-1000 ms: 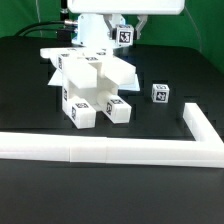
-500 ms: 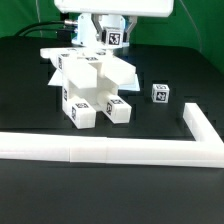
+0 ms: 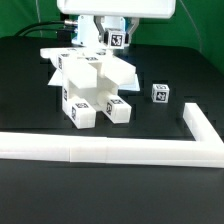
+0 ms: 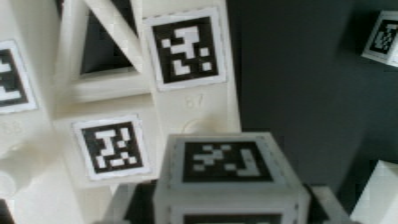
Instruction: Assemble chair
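Observation:
The partly joined white chair (image 3: 92,88) stands mid-table, a cluster of tagged slabs and bars with two blocky ends toward the front. My gripper (image 3: 117,42) hangs above its rear, toward the exterior view's right, shut on a small white tagged cube (image 3: 117,39). In the wrist view the cube (image 4: 222,165) sits between my dark fingers (image 4: 135,200), and the chair's tagged slabs and bars (image 4: 178,60) lie right beneath it. A second loose tagged cube (image 3: 159,92) sits on the black table to the exterior view's right of the chair.
The long white L-shaped border rail (image 3: 110,149) runs along the front and turns back at the exterior view's right (image 3: 200,128). A flat white slab (image 3: 55,53) lies behind the chair at the exterior view's left.
My gripper with the cube has shifted a little toward the exterior view's left above the chair. The chair and the loose cube have not moved.

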You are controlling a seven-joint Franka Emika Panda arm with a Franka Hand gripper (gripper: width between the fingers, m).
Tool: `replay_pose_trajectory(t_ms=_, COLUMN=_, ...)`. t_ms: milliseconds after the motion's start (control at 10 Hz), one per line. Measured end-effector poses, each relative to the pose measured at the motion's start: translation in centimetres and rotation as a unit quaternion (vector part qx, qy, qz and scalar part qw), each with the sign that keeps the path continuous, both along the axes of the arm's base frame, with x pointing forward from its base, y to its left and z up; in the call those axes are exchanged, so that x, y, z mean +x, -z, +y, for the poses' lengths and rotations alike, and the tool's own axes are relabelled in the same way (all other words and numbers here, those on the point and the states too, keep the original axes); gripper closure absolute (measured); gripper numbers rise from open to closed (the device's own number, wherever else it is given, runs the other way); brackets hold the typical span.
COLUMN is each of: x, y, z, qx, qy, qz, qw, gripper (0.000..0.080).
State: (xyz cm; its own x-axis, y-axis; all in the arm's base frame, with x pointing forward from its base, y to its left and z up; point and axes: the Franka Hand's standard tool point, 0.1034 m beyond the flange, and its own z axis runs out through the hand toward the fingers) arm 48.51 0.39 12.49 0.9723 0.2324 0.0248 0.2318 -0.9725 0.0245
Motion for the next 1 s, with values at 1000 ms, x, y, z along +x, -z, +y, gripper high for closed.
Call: replay_pose_trajectory(t_ms=1000, x=-0.01, y=0.59, z=-0.39, qx=0.001, qy=0.002, qz=-0.002, qw=1.0, gripper=0.0532)
